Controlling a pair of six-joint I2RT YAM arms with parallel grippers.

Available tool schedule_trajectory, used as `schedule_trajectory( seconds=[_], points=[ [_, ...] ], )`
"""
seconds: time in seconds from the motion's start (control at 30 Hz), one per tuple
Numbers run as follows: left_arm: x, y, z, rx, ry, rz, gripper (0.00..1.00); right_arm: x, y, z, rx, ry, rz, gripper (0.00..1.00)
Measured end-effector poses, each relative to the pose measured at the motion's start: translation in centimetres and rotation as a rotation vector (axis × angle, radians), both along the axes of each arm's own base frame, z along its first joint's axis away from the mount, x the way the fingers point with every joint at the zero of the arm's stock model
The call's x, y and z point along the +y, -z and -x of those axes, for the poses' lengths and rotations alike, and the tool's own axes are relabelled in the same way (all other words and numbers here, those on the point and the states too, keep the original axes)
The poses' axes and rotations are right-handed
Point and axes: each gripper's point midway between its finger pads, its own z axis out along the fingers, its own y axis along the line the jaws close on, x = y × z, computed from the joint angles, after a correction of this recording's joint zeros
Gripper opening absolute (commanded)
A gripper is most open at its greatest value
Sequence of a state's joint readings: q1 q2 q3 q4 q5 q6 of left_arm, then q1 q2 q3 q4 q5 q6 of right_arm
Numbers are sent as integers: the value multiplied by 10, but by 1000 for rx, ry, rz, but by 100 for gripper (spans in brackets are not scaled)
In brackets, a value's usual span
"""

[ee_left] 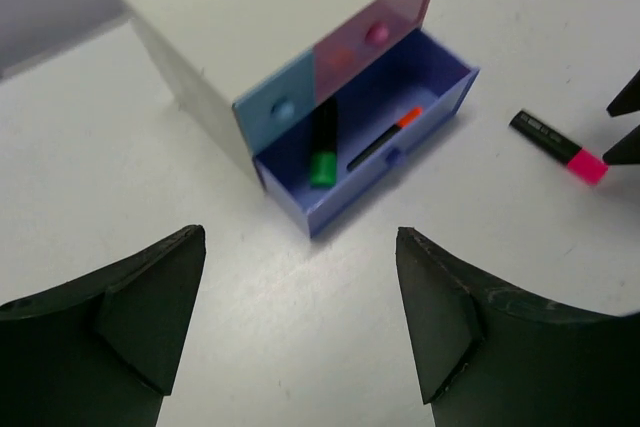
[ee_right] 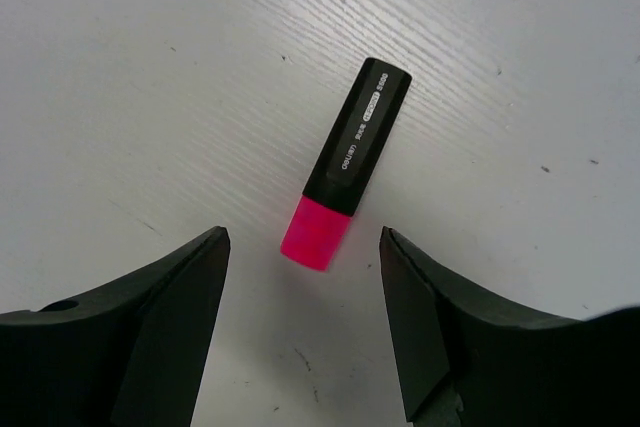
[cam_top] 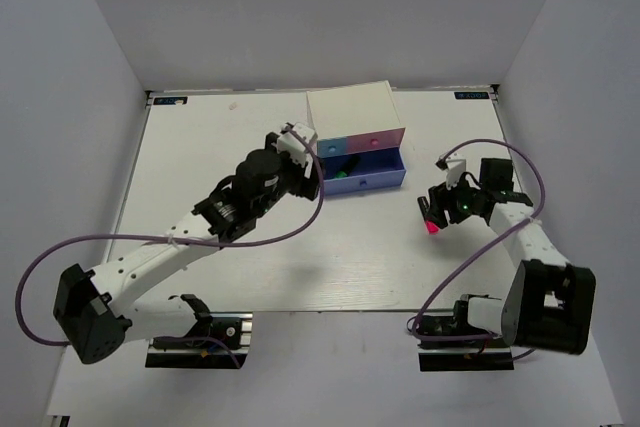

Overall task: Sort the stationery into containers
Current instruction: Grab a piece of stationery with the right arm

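The white box (cam_top: 350, 107) stands at the back middle, its wide periwinkle drawer (cam_top: 385, 179) pulled open. In the left wrist view the drawer (ee_left: 440, 97) holds the green-capped highlighter (ee_left: 322, 152) and the orange-capped highlighter (ee_left: 385, 137). The light blue (ee_left: 283, 107) and pink (ee_left: 375, 32) drawers are shut. The pink-capped highlighter (ee_right: 345, 162) lies on the table right of the box (cam_top: 431, 219). My right gripper (ee_right: 305, 237) is open just above its cap, not touching. My left gripper (ee_left: 300, 237) is open and empty, near the box's front left. The pink cylinder and the silver piece are out of view.
White walls close the table on three sides. My left arm (cam_top: 180, 242) stretches across the table's left half towards the box. The right gripper's fingertips (ee_left: 625, 147) show at the right edge of the left wrist view.
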State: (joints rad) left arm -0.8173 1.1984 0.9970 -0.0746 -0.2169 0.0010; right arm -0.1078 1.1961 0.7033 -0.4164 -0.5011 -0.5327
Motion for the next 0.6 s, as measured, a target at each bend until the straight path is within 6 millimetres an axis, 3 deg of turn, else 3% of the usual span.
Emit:
schedule_trajectory(
  seconds=[0.1,0.23,0.4,0.6],
  points=[
    [22,23,11,47,-62,-9,89,1,21,-2,69,4,32,69],
    [47,34,18,45,-132,-6,89,6,38,-6,113,8,73,69],
    [60,34,22,32,-168,11,92,14,45,-20,115,9,126,69],
    [71,24,28,-3,-193,60,94,8,52,-35,93,56,192,68]
  ],
)
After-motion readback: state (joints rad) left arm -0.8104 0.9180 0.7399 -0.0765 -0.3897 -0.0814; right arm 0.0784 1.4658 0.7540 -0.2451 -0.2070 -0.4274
